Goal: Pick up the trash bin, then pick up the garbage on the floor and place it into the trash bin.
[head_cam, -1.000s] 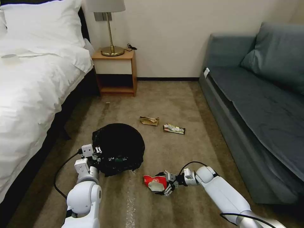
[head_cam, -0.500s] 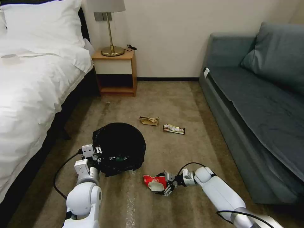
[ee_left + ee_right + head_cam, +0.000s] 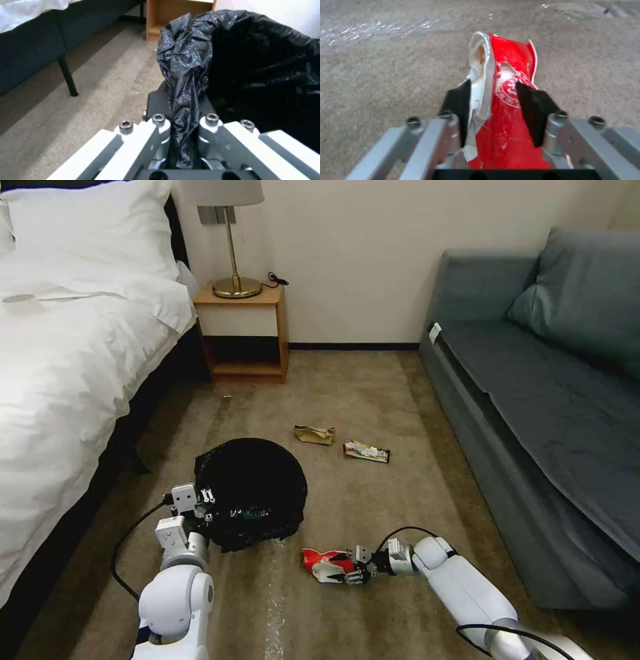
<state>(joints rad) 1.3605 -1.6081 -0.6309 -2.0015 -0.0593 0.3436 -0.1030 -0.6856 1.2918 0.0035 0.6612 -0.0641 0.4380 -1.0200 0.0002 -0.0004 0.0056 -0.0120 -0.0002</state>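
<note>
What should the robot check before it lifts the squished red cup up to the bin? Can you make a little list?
1. Right gripper shut on the red cup: ok, fingers press both sides.
2. Left gripper holding the trash bin: ok, pinching the black liner at the rim.
3. Bin opening facing up and open: ok.
4. Cup off the carpet: cannot tell, it sits very low.
5. Path from cup to bin free: ok, just bare carpet between.
6. Other litter out of the way: ok, brown paper bag and snack wrapper lie farther off.
</note>
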